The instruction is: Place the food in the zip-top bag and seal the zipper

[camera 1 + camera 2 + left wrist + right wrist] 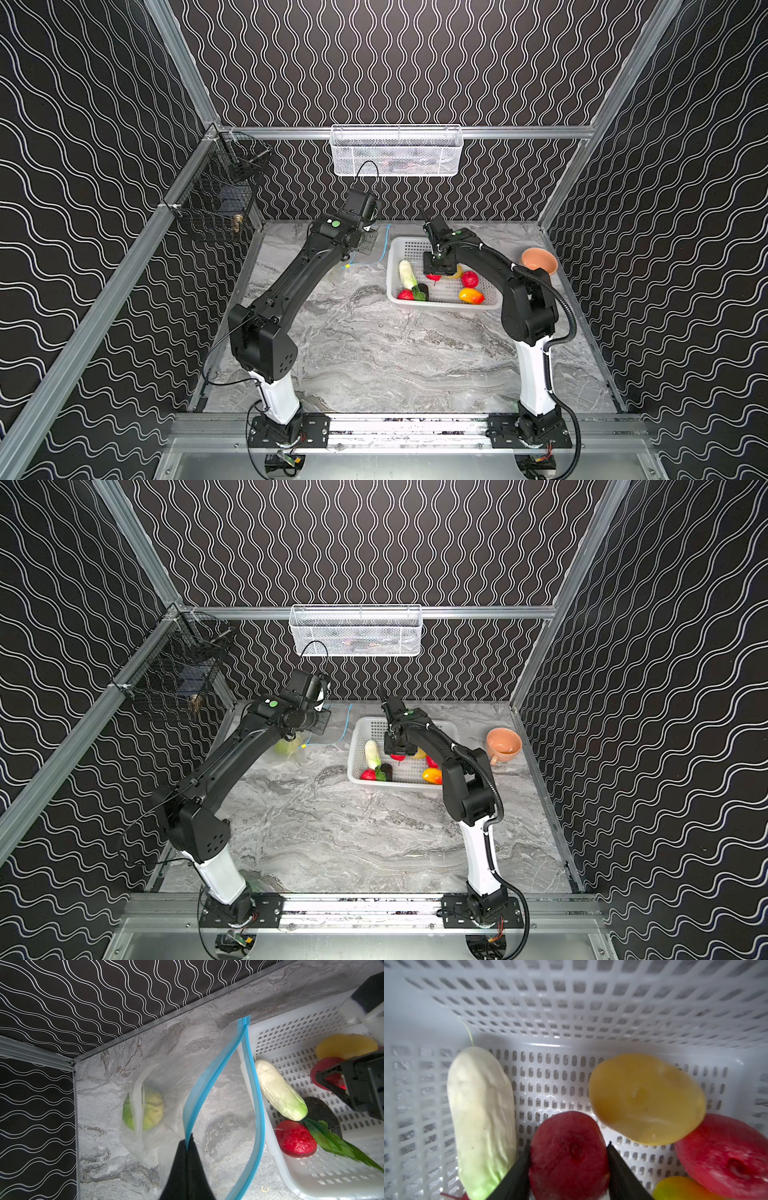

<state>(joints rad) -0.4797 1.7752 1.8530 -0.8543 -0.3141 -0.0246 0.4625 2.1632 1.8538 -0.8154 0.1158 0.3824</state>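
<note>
Two grippers are engaged. The left gripper (188, 1144) is pinched fully shut on one lip of the zipper (209, 1076). It holds the mouth of the bag (174, 1068) up as a leaf-shaped gap. The other lip sags just beside the wall of the basket (291, 1028). The melon (143, 1109) lies inside the bag, at centre left of the left wrist view.

The right gripper (569, 1145) is down in the basket, about half closed, with a finger against each flank of a red radish. Whether the red radish is off the basket floor cannot be told.

Key relation: in both top views the bag mouth lies left of the right gripper, just past the basket's left wall. The mouth's long axis runs roughly along that wall. The right arm is the carrier; the left arm is committed to the lip.

Clearances: the white radish (481, 1115) sits close at the left of the grasp and the potato (645, 1099) close at upper right. Judgement: lift straight up, clear the wall, then release over the wide middle of the gap. The table (374, 353) gives open room at lower centre.
</note>
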